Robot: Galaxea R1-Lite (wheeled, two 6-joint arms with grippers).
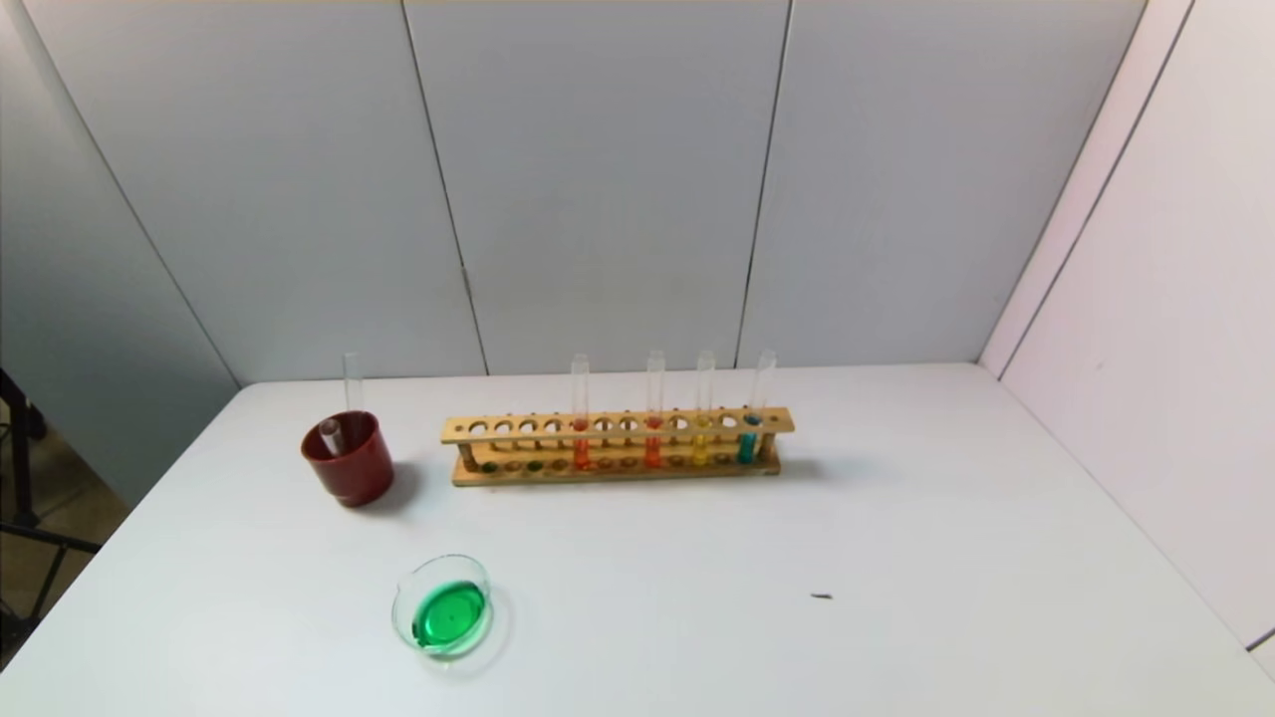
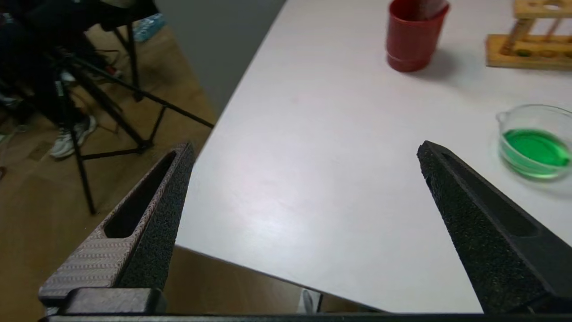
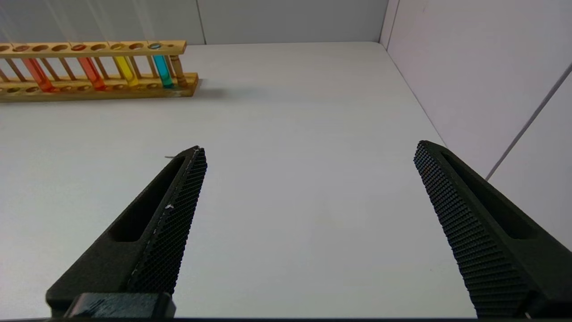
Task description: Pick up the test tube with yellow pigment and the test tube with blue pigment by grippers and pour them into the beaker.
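Observation:
The beaker (image 1: 443,564) stands near the table's front left and holds bright green liquid; it also shows in the left wrist view (image 2: 532,110). A tube with yellow liquid and one with cyan-blue liquid are in view. Two empty clear tubes (image 1: 352,378) stand in the red cup (image 1: 349,470). My left gripper (image 2: 304,150) is open and empty over the table's front left corner, short of the beaker. My right gripper (image 3: 308,147) is open and empty over bare table at the right. Neither gripper shows in the head view.
A wooden rack (image 1: 618,426) at mid-table holds an orange tube (image 1: 581,448), a red-orange one, a golden-yellow tube (image 1: 701,443) and a cyan-blue tube (image 1: 747,443). Walls close the back and right. The table's left edge drops to the floor and a tripod (image 2: 111,103).

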